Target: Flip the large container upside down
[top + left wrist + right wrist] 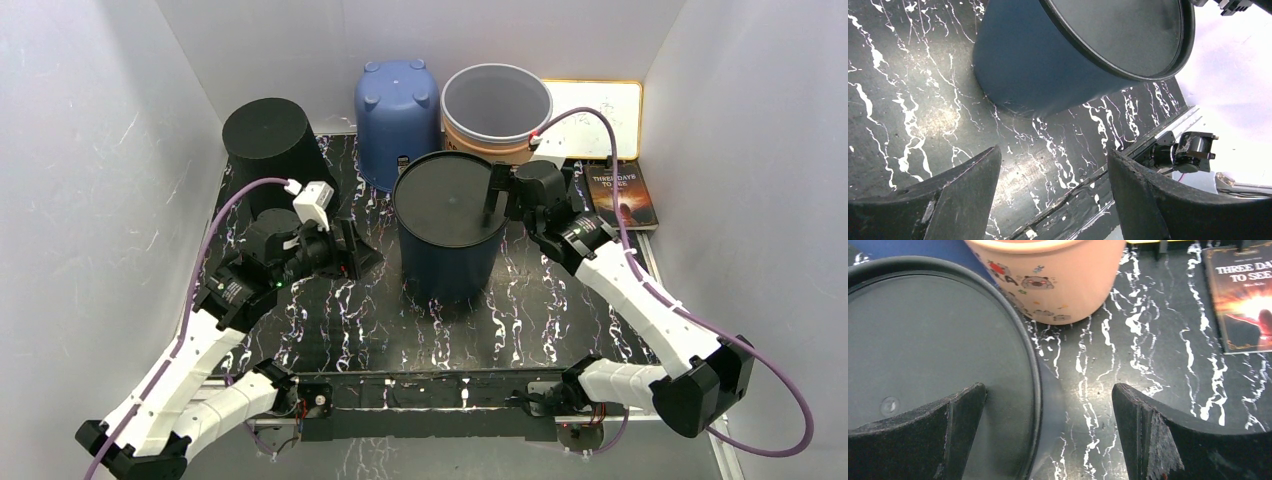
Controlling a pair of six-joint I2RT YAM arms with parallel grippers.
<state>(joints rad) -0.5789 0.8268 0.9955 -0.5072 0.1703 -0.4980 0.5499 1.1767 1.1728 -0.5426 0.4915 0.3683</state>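
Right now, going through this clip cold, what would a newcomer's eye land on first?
The large dark blue container stands upright and closed-topped at the middle of the table. The right gripper is open astride its rim, while the left gripper, also open, points at its side from the left. Behind it stand an upturned blue bucket and a peach bin.
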